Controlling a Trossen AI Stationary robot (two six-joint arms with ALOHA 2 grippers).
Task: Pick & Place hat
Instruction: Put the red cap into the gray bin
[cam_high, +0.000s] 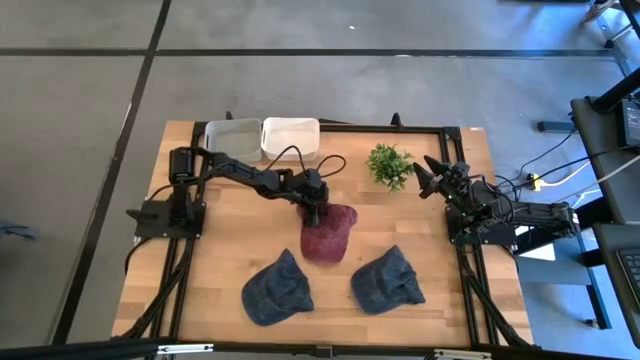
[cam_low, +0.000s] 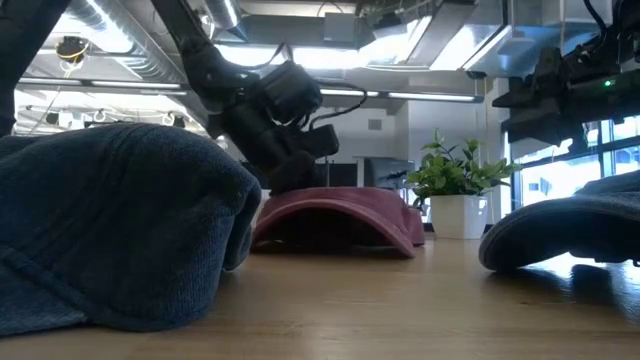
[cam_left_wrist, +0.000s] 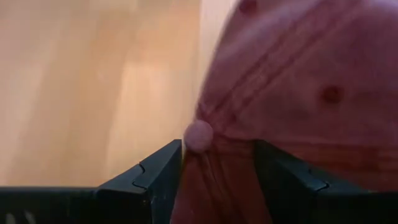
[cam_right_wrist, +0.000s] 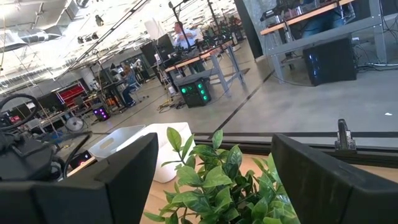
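Observation:
A dark red cap (cam_high: 328, 234) lies on the wooden table, between the plant and two blue caps; in the low view the red cap (cam_low: 340, 215) rests flat on its rim and brim. My left gripper (cam_high: 314, 207) reaches in from the table's left and is closing on the cap's far end. My right gripper (cam_high: 428, 176) hovers open at the table's right side, pointing at the potted plant (cam_high: 390, 165), and touches nothing. My left gripper (cam_left_wrist: 217, 180) is closing on the red cap's crown (cam_left_wrist: 217, 168) right beside its top button (cam_left_wrist: 199, 135), one finger (cam_left_wrist: 155, 180) on each side. It comes from above, slanting from the table's left. The cap rests on the table, not lifted.
Two blue caps (cam_high: 277, 289) (cam_high: 388, 281) lie near the table's front edge. Two white bins (cam_high: 233, 138) (cam_high: 291, 136) stand at the far edge. The plant's white pot (cam_low: 447, 216) stands right of the red cap. Bare wood lies left of the caps.

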